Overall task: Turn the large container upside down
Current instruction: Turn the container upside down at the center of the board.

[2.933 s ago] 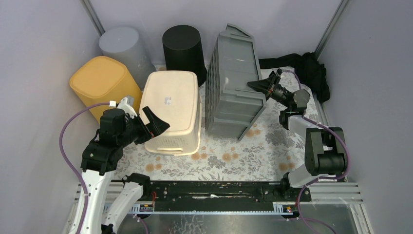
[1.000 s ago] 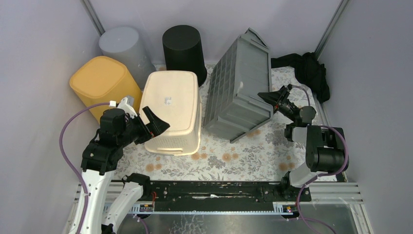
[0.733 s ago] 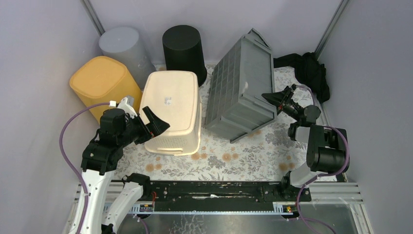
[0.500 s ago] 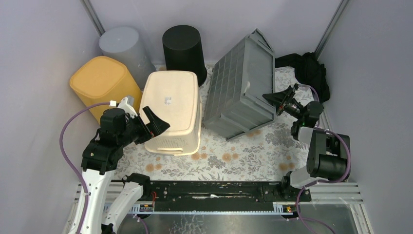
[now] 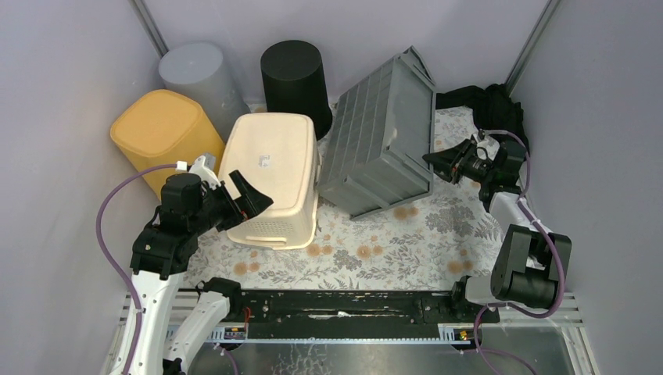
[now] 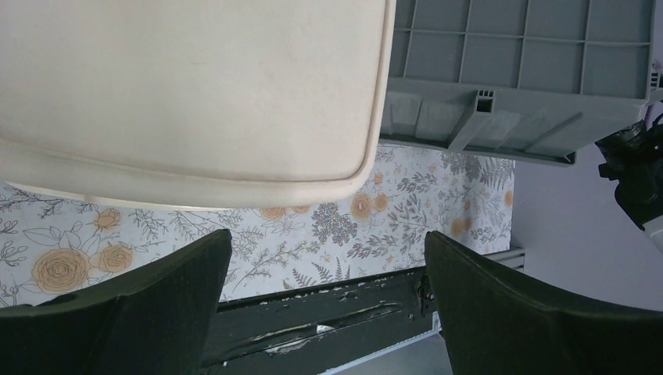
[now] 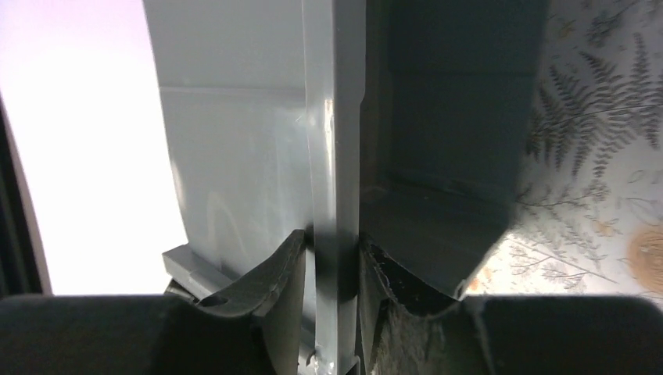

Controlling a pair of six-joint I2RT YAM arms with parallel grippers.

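Observation:
The large grey ribbed container (image 5: 381,133) is tipped over, its gridded base facing up and left, its near corner on the floral mat. My right gripper (image 5: 438,162) is shut on its rim at the right side; in the right wrist view the fingers (image 7: 274,277) pinch the thin grey wall (image 7: 336,195). My left gripper (image 5: 249,200) is open and empty beside the front-left corner of the cream bin (image 5: 274,176). In the left wrist view the cream bin (image 6: 188,86) and the grey container's rim (image 6: 500,117) lie ahead of the open fingers (image 6: 156,305).
A yellow bin (image 5: 160,133), a light grey cylinder bin (image 5: 199,74) and a black cylinder bin (image 5: 295,74) stand upside down at the back left. A black cloth (image 5: 492,105) lies at the back right. Purple walls close both sides.
My right gripper has swung right and down with the grey container's rim in it, tipping the container further over to the left. The cream bin shifted slightly left. The left arm stayed still.

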